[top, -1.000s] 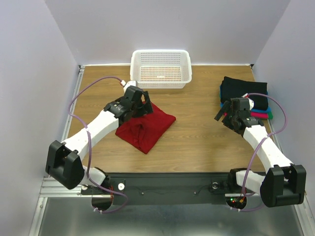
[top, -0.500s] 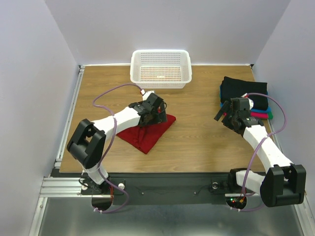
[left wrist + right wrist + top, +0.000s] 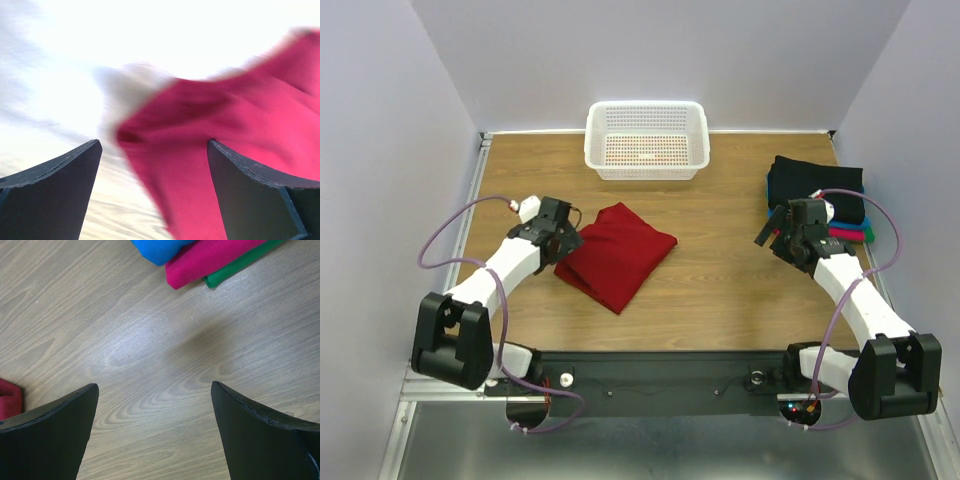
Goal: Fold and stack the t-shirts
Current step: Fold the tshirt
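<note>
A folded dark red t-shirt [image 3: 618, 253] lies on the wooden table, left of centre; it also shows blurred in the left wrist view [image 3: 235, 145]. My left gripper [image 3: 563, 243] is open at the shirt's left edge, with cloth between its jaws but not clamped. A stack of folded shirts stands at the right: black [image 3: 814, 182] on top, with blue [image 3: 157, 249], magenta [image 3: 210, 257] and green [image 3: 240, 262] edges below. My right gripper [image 3: 772, 236] is open and empty over bare table, left of the stack.
A white perforated basket [image 3: 647, 139] stands at the back centre of the table. Grey walls close in both sides. Bare wood [image 3: 720, 260] lies between the red shirt and the stack.
My left arm has swung back from over the red shirt to its left edge. The shirt now lies flatter and fully uncovered. The right arm has not moved.
</note>
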